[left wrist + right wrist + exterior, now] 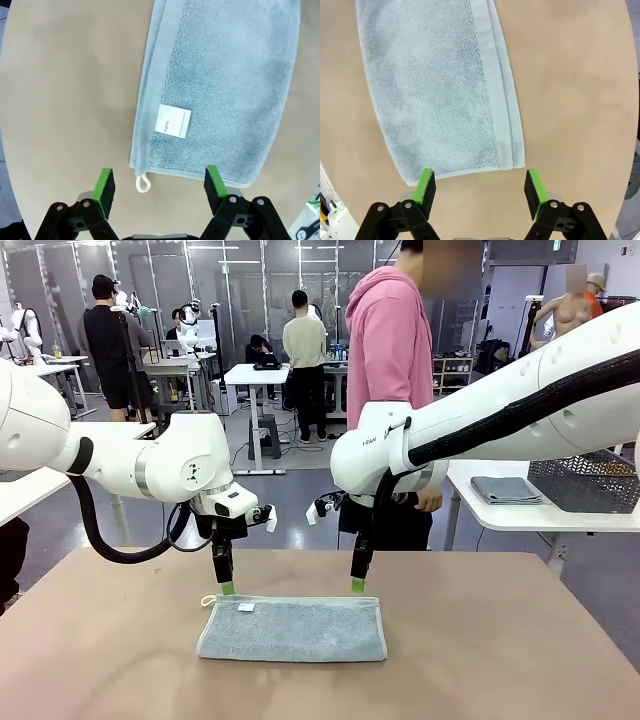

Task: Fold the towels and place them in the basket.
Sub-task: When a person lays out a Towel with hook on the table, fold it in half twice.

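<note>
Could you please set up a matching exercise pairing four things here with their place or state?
Things:
1. blue-grey towel
2. corner loop
3. mesh basket
4. left gripper

Places or states:
A. on the white side table, far right
B. fingers open, above the towel's looped corner
C. folded flat on the brown table
D. poking out from the towel's edge

Pairs: 1-C, 2-D, 3-A, 4-B

Blue-grey towel [292, 628] lies folded flat, white loop [208, 600] at its corner — dark mesh basket [585, 482] well apart.
</note>
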### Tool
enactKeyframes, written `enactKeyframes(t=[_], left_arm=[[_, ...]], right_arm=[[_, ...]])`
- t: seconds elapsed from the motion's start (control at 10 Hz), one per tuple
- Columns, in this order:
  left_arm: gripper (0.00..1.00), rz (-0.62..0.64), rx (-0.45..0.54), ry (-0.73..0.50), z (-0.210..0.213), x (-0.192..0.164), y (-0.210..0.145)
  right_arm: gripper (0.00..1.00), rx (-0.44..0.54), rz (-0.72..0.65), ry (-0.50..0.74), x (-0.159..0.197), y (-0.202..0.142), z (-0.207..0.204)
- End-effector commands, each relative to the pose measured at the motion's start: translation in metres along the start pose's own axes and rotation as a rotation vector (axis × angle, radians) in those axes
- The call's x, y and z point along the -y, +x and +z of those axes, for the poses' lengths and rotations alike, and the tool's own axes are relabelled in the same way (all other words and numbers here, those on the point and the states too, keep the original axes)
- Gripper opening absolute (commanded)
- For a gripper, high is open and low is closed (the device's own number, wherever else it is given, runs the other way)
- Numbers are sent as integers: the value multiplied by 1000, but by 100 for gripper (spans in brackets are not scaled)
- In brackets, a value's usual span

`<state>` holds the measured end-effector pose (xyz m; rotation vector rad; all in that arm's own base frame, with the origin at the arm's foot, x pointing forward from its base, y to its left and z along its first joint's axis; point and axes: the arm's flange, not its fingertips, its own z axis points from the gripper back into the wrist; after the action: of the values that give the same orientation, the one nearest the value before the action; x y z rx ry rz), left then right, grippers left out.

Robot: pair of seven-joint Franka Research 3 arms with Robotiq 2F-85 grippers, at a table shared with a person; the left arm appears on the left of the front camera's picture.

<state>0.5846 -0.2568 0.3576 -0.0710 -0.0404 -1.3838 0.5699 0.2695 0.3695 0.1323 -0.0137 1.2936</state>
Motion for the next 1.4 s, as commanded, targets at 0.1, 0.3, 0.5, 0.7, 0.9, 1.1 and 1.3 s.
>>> enactKeyframes(t=[0.1,0.3,0.5,0.7,0.9,1.1,1.3], left_arm=[[90,2,-2,-4,1,-3,1],[90,2,-2,-4,1,-3,1],[90,2,-2,-4,1,-3,1],[90,2,-2,-4,1,-3,1],[90,20,16,10,9,7,-2],[90,175,59,-10,38,34,-13],[90,319,69,54,88,88,-32]], right_arm=[[89,-4,1,5,2,0,0],[89,-4,1,5,2,0,0],[89,-4,1,5,2,0,0],[89,0,0,0,0,0,0],[89,-21,0,-47,-11,-10,13],[89,-25,-200,-138,-32,-16,31],[89,16,-401,-191,-66,-19,46]])
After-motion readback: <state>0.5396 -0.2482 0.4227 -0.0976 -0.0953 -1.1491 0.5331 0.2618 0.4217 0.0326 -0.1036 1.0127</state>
